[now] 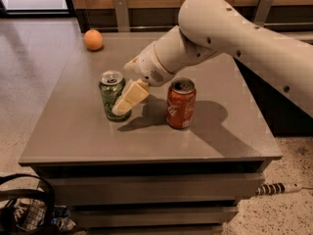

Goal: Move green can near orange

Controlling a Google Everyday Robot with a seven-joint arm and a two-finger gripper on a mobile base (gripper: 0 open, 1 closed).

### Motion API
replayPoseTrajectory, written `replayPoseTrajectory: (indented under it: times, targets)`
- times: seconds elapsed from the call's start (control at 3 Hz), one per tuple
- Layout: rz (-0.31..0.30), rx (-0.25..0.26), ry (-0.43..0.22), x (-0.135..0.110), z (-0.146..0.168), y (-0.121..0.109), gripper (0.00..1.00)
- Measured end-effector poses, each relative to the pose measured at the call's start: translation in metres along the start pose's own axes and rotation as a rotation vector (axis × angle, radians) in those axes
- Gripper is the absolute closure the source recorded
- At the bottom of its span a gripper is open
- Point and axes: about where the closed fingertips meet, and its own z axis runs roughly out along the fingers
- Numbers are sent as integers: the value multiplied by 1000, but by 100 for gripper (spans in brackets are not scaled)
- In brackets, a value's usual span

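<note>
Hand: low over the worktop, open around the right front of the green can, its pale tip overlapping the can's lower half.
Grip: still mostly open and closing, not yet clenched on the can.
Green can: upright, left of centre on the worktop.
Orange: at the far left corner, well apart from the green can.
Red can: upright, right of the hand, near the green can but not touching it.
Arm: reaches in from the right, above the red can.
</note>
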Motion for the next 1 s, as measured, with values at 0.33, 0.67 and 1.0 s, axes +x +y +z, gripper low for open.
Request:
replayPoseTrajectory:
  times: [0.33,0.67,1.0]
  targets:
    - [-17,-26,-40,-4,7,5,42]
    - [-41,-50,-68,-12,9,12,65]
    - [-45,-54,-69,-13,10,14,88]
